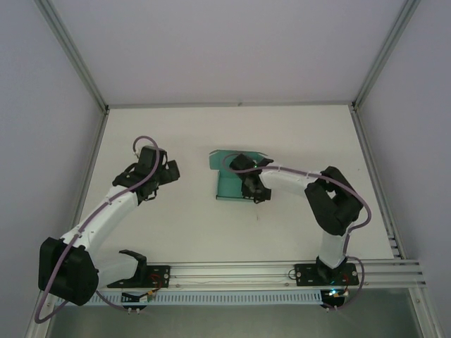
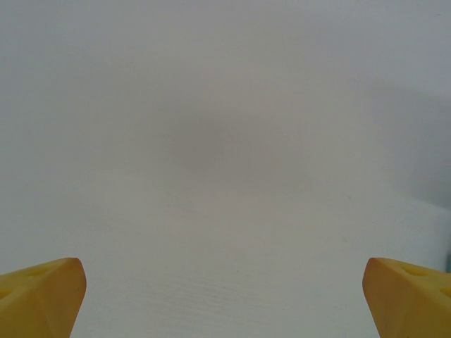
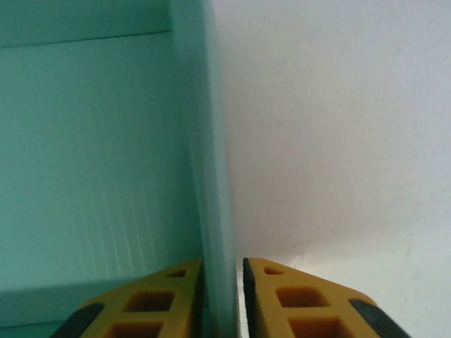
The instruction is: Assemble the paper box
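The teal paper box (image 1: 229,182) lies partly folded on the white table (image 1: 183,225), just right of centre, with a flap curling up at its far edge. My right gripper (image 1: 254,189) sits at the box's right side. In the right wrist view the box (image 3: 91,155) has an upright side wall (image 3: 209,141) that runs down between the yellow fingers (image 3: 296,303), and my right gripper (image 3: 223,271) is opening around that wall. My left gripper (image 1: 169,171) hovers left of the box, apart from it. In the left wrist view that gripper (image 2: 224,282) is open over bare table.
White enclosure walls with aluminium posts (image 1: 70,53) ring the table. An aluminium rail (image 1: 232,271) carrying both arm bases runs along the near edge. Bare table surface lies between the two arms and behind the box.
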Robot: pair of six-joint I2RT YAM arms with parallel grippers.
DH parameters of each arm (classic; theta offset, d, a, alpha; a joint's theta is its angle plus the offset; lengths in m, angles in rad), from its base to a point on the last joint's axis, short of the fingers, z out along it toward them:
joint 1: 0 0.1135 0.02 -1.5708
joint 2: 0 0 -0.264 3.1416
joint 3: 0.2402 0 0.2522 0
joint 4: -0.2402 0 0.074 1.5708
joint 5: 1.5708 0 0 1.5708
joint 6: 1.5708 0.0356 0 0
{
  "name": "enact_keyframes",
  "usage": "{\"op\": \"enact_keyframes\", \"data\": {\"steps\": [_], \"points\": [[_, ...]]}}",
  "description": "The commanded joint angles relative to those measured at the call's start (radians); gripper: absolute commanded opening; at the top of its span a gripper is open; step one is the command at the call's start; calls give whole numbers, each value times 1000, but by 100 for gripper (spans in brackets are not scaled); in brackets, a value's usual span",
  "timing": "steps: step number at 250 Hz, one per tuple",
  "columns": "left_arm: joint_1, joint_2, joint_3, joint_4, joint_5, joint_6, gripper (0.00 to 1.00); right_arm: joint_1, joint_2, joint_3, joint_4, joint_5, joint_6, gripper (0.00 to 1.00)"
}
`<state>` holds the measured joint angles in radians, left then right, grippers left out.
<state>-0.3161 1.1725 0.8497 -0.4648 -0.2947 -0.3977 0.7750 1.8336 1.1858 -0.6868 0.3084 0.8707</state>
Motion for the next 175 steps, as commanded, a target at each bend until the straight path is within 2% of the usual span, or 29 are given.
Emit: {"op": "enact_keyframes", "data": {"steps": [1, 17, 29, 37, 48, 64, 82, 92, 100, 116, 136, 151, 175], "points": [[11, 6, 16, 67, 99, 24, 100, 21, -44, 30, -32, 31, 124, 26], [11, 5, 17, 97, 150, 48, 100, 21, -62, 36, -20, 51, 103, 36], [11, 3, 21, 120, 198, 79, 100, 21, -81, 52, -40, 89, 90, 38], [12, 0, 28, 138, 249, 116, 100, 21, -98, 62, -54, 112, 76, 42], [11, 3, 46, 155, 322, 162, 100, 20, -128, 67, -61, 150, 46, 53], [9, 18, 87, 173, 463, 255, 100, 17, -181, 64, -45, 207, -23, 61], [8, 59, 140, 175, 600, 356, 100, 3, -242, 52, -9, 242, -126, 79], [6, 89, 176, 161, 661, 407, 100, -9, -279, 38, 35, 221, -230, 92], [2, 114, 201, 149, 714, 453, 100, -19, -306, 26, 76, 192, -317, 99], [-10, 165, 244, 120, 815, 560, 100, -38, -351, 15, 136, 121, -490, 100], [-33, 223, 295, 76, 867, 668, 100, -60, -392, 11, 192, 60, -643, 100], [-58, 272, 336, 35, 855, 740, 100, -91, -400, 18, 212, -10, -733, 100], [-92, 367, 419, -32, 772, 810, 100, -159, -366, 58, 174, -118, -810, 100]]}}
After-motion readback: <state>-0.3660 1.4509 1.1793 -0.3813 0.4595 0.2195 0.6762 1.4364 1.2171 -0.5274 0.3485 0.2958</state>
